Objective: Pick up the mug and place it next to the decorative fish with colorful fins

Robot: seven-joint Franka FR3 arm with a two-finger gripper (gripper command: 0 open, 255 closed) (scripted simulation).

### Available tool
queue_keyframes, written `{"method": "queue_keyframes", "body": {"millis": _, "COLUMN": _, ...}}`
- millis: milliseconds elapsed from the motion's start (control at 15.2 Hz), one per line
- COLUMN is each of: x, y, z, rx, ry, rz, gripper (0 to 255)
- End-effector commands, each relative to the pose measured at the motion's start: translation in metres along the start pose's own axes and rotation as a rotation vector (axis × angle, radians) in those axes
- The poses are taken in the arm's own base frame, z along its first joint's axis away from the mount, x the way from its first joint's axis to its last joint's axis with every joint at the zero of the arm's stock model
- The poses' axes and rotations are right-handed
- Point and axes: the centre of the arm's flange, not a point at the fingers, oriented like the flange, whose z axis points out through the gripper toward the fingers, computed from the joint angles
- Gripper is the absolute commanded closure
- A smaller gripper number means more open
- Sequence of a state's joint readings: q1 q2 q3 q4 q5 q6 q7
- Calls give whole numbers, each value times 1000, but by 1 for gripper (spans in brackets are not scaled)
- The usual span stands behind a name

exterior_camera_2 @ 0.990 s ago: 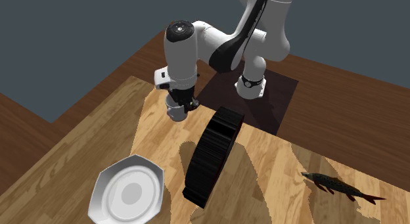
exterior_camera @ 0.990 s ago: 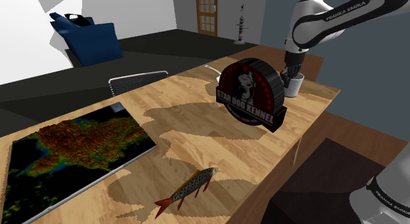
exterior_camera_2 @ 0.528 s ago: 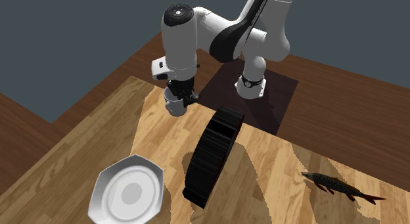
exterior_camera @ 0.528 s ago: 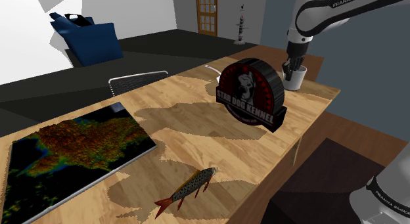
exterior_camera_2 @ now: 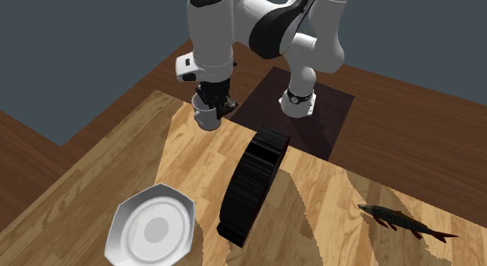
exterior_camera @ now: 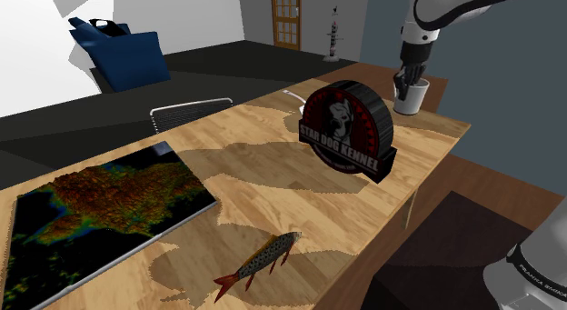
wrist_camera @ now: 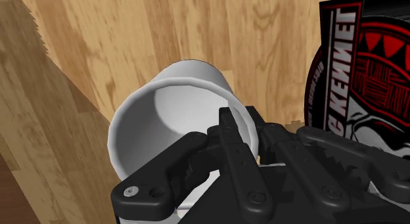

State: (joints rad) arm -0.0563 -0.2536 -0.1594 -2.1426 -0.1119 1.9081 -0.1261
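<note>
My black gripper (exterior_camera: 406,81) is shut on the rim of a white mug (exterior_camera: 412,97), which hangs above the table's far corner behind the round black sign. In the second exterior view the mug (exterior_camera_2: 207,117) hangs under the gripper (exterior_camera_2: 215,101). The wrist view shows the mug (wrist_camera: 161,121) tilted, with its wall clasped between the fingers (wrist_camera: 230,134). The fish (exterior_camera: 259,260), brown with reddish fins and tail, lies near the table's front edge, far from the mug. It also appears at the second exterior view's right (exterior_camera_2: 402,222).
A round black "Star Dog Kennel" sign (exterior_camera: 350,126) stands upright between mug and fish. A dark map board (exterior_camera: 91,208) lies at the shoulder view's left. A white plate (exterior_camera_2: 152,225) sits beyond the sign (exterior_camera_2: 251,182). The wooden table (exterior_camera: 273,185) ends near the stand.
The arm has risen, lifting the mug from the tabletop and a little toward the shoulder view's right. The gripper has stayed shut on it.
</note>
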Motion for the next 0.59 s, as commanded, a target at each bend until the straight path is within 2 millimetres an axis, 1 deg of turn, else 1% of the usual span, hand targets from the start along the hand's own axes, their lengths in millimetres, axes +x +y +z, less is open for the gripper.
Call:
{"method": "queue_keyframes", "body": {"millis": 0, "x": 1, "y": 0, "z": -9, "rx": 0, "ry": 0, "rz": 0, "gripper": 255}}
{"method": "queue_keyframes", "body": {"millis": 528, "x": -9, "y": -105, "z": -17, "rx": 0, "ry": 0, "rz": 0, "gripper": 255}}
